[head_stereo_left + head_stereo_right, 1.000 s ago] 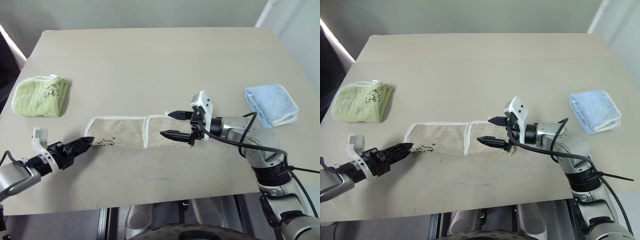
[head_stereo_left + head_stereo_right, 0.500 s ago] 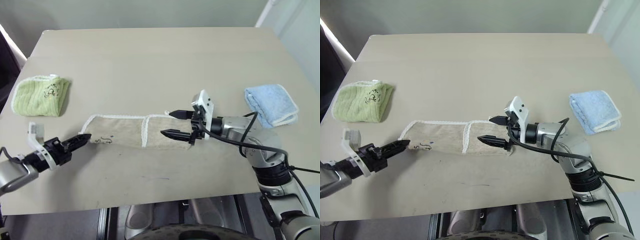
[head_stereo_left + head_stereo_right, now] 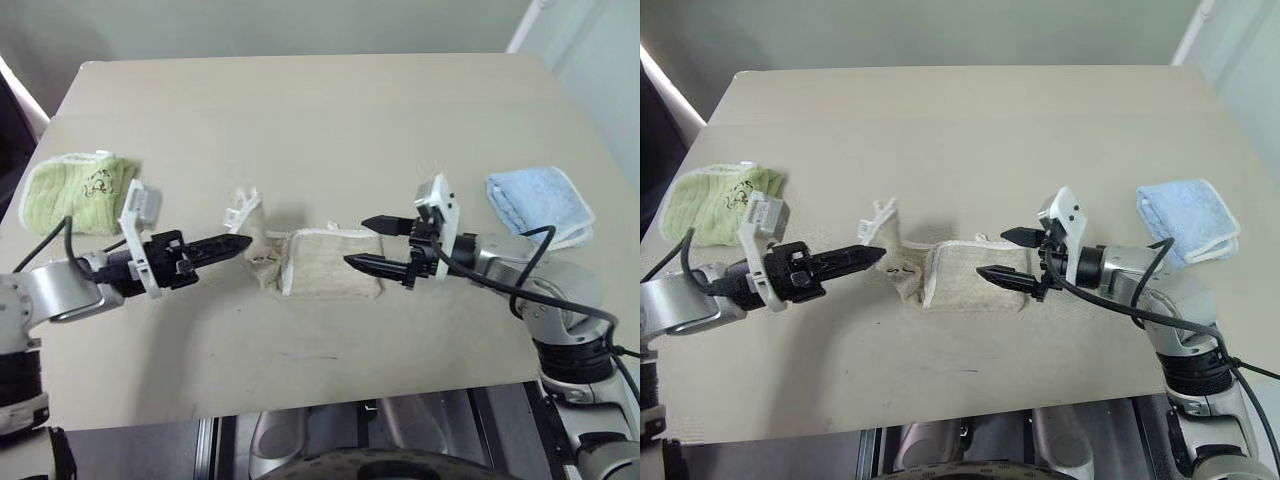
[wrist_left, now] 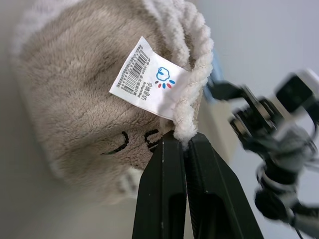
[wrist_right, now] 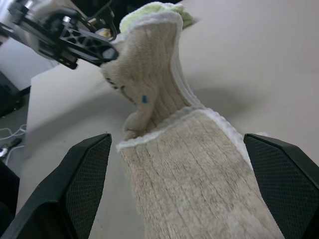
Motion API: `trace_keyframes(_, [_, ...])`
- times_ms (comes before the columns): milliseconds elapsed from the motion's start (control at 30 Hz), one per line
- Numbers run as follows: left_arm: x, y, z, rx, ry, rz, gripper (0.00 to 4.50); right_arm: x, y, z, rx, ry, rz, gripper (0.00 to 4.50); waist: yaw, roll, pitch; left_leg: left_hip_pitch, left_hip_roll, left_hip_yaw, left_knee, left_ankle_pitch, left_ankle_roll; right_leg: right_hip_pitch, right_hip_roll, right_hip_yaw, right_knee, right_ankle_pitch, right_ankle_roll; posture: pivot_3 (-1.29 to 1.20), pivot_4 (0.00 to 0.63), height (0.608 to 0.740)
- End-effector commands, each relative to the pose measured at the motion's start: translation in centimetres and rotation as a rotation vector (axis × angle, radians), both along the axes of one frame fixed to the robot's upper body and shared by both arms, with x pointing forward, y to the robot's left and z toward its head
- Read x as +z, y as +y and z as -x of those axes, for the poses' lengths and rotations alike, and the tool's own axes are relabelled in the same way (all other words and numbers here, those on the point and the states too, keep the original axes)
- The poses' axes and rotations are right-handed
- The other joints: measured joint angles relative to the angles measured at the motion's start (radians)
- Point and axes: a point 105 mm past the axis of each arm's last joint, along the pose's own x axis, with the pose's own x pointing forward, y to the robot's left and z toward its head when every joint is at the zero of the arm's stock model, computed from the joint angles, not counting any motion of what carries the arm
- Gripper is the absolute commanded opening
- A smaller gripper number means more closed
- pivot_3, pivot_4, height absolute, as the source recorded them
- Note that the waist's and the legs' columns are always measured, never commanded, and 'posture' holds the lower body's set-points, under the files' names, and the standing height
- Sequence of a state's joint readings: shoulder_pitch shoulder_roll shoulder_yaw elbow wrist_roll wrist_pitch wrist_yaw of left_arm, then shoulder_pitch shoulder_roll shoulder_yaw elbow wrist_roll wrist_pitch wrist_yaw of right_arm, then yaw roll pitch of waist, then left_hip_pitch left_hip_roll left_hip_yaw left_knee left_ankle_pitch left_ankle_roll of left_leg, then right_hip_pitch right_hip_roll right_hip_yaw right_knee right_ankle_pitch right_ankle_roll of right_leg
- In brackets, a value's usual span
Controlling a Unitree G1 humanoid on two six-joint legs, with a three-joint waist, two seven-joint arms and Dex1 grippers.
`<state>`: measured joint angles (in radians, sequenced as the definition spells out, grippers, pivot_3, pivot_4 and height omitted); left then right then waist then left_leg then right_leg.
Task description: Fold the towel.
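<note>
Beige towel (image 3: 970, 275) found near the middle of the desk (image 3: 960, 130), toward its front edge, as a long folded strip with white corded edging; right portion flat on the surface, left end lifted clear and bunched, corner standing up. White label (image 4: 147, 79) with barcode and small coloured mark seen at the raised edge in the left wrist view, dark printed emblem on the pile just below it. Left claw (image 3: 877, 254) noted with fingers together, clamped on the corded edge of the towel's raised end, pointing toward the right claw. Right claw (image 3: 1004, 256) held above the towel's flat right portion, pointing toward the left claw, fingers (image 5: 82, 184) wide apart with the cloth strip running between them in the right wrist view; contact with the cloth not determinable, nothing gripped. Light green folded cloth (image 3: 715, 200) with dark emblem recorded at the left side of the desk, well apart from the towel. Light blue folded cloth (image 3: 1188, 218) recorded at the right side of the desk, beyond the right arm, likewise well apart.
</note>
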<state>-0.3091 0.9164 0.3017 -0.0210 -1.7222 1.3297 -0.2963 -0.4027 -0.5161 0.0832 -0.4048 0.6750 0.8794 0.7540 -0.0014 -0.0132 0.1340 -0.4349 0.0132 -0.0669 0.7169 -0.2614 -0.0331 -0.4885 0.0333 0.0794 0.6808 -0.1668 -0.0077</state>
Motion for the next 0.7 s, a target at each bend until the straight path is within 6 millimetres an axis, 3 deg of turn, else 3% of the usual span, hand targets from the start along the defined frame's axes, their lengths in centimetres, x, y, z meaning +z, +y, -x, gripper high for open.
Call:
trace_keyframes(33, [0.7, -1.6, -0.1, -0.097, -0.032, 0.009, 0.03, 1.4, -0.2, 0.3, -0.012, -0.052, -0.025, 4.50, 0.000, 0.000, 0.000, 0.000, 0.000, 0.000, 0.000, 0.000, 0.001, 0.000, 0.000, 0.000, 0.000, 0.000, 0.000, 0.00, 0.150, 0.703])
trace_keyframes(400, [0.5, -5.8, -0.8, -0.302, -0.009, 0.032, 0.03, 1.7, -2.1, 0.2, -0.120, -0.063, -0.020, 4.50, 0.002, 0.000, 0.000, 0.000, 0.000, 0.000, 0.000, 0.002, 0.003, 0.003, 0.000, 0.000, -0.001, -0.001, 0.004, 0.00, 0.150, 0.703])
trace_keyframes(700, [-2.3, -9.4, -1.5, -0.417, 0.052, -0.015, 0.03, 1.4, -3.2, 0.1, -0.192, -0.073, -0.002, 4.50, 0.006, -0.001, 0.000, 0.000, 0.000, 0.000, 0.001, 0.003, 0.006, 0.007, -0.001, 0.000, -0.001, -0.006, 0.017, 0.00, 0.150, 0.703])
